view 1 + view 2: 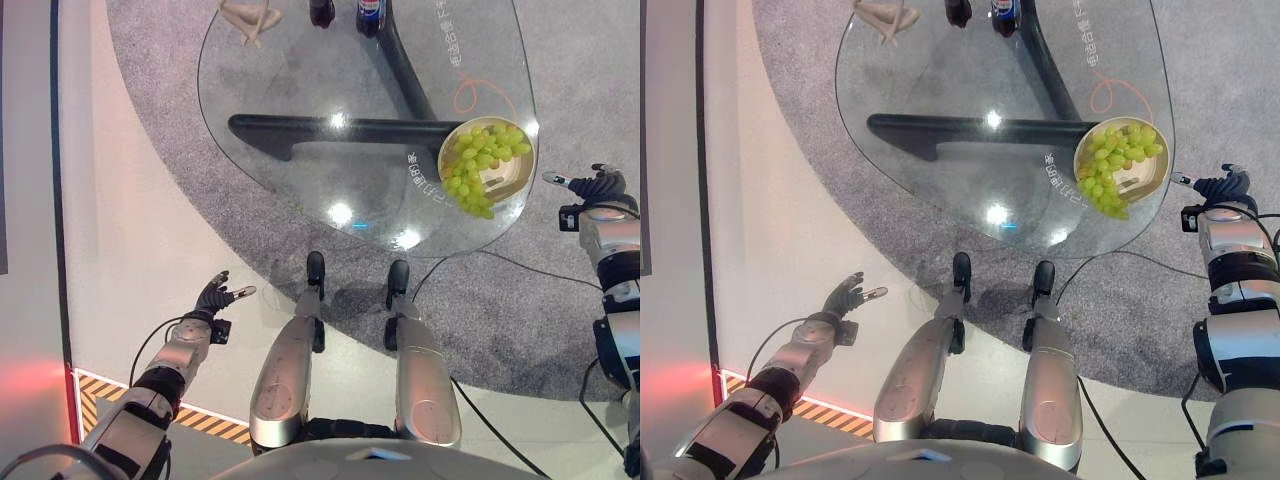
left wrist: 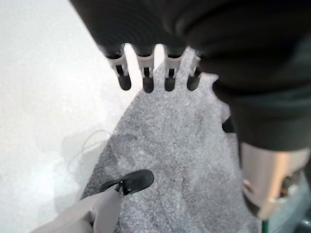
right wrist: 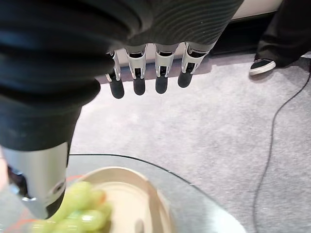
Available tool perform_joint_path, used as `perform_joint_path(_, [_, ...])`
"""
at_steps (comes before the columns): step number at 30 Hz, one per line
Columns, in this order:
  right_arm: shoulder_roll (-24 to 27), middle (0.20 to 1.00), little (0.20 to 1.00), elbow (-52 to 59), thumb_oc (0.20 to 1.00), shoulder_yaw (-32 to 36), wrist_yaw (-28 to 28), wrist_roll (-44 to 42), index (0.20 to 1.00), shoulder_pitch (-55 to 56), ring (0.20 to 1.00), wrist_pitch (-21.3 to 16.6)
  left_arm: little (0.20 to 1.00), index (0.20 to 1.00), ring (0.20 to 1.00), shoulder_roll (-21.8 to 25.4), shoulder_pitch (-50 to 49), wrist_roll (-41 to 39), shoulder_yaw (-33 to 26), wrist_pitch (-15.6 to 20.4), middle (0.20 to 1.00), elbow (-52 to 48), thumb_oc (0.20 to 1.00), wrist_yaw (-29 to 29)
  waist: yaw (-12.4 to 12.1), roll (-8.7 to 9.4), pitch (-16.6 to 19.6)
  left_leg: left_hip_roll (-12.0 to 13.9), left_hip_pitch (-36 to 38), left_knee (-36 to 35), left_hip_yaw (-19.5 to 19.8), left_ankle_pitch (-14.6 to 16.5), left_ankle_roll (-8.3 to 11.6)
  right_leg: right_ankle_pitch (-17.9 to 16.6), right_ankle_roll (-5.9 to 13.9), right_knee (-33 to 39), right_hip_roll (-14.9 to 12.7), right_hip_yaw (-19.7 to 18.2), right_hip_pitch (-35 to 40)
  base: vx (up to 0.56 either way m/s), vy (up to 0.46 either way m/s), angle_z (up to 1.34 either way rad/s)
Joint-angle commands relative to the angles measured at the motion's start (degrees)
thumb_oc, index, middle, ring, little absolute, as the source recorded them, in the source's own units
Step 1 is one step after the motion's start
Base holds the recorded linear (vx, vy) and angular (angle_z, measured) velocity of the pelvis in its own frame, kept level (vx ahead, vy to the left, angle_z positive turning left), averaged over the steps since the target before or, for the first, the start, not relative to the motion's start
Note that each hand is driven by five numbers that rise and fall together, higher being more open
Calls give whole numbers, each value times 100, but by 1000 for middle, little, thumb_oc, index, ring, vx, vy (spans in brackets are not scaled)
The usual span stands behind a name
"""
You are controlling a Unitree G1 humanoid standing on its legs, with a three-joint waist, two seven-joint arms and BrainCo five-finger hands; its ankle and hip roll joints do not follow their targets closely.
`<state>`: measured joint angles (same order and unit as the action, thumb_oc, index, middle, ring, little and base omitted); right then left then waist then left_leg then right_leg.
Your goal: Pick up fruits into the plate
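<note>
Already your left hand (image 1: 213, 296) hangs relaxed, fingers apart, left of the glass desk (image 1: 300, 110). Green grapes (image 1: 478, 165) fill the plate (image 1: 513, 183) at its right edge; your spread right hand (image 1: 592, 184) could knock it off.

- One rounded triangular glass table (image 1: 300, 150) on a dark forked base, the landmark for this count.
- One shallow cream-coloured round plate (image 1: 517, 176), at the table's right-hand edge nearest the robot.
- One bunch of pale green grapes (image 1: 478, 160), heaped on that plate; the single berries are too many and too closely packed to count.
- Two dark bottles (image 1: 370, 14), side by side on the table, cut off by the frame.
- One pale beige object (image 1: 250, 17) at the table's far left edge; its kind cannot be told.
- One person's dark shoe (image 3: 263, 65) and dark trouser leg, on the grey carpet beyond the table.
</note>
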<state>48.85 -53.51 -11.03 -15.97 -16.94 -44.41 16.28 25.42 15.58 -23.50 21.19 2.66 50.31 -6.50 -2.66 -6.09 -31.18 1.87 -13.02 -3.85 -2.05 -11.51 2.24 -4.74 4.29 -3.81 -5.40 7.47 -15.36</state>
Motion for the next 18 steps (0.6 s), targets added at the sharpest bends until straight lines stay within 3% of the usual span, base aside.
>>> perform_joint_path(1, [127,1000,1000,404,1000,54,-129,-392,1000,342,1000,-324,1000,1000,1000,13,-240,61,-238,97,1000,413,1000,224,9,491,225,-82,287,536,-150,1042,79,54,163,-35,-169,252,114,96,62,6])
perform_joint_path(4, [-313,1000,1000,1059,1000,386,45,-874,1000,1259,1000,-668,1000,1000,1000,-89,-409,50,-358,98,1000,549,1000,428,66,602,480,-60,526,487,-193,1110,96,90,161,71,-198,248,412,104,45,6])
perform_joint_path(9, [-1693,1000,1000,1244,1000,618,1104,-1466,1000,3129,1000,-1888,1000,1000,1000,-376,-768,356,-570,250,1000,974,1000,458,145,787,1062,-32,975,488,-243,1268,66,191,164,192,-219,245,986,158,25,6])
perform_joint_path(15, [-3013,1000,1000,-60,1000,308,2118,-1559,1000,4052,1000,-2417,1000,1000,1000,-753,-1154,931,-584,312,1000,1536,1000,486,108,872,1786,-53,1466,438,-174,1385,8,293,171,283,-211,276,1536,214,9,6])
perform_joint_path(18, [-3219,1000,1000,-546,1000,243,2239,-1421,1000,4171,1000,-2354,1000,1000,1000,-841,-1222,969,-591,338,1000,1738,1000,591,106,850,1957,-69,1622,378,-170,1409,-11,319,166,329,-194,268,1689,147,52,0])
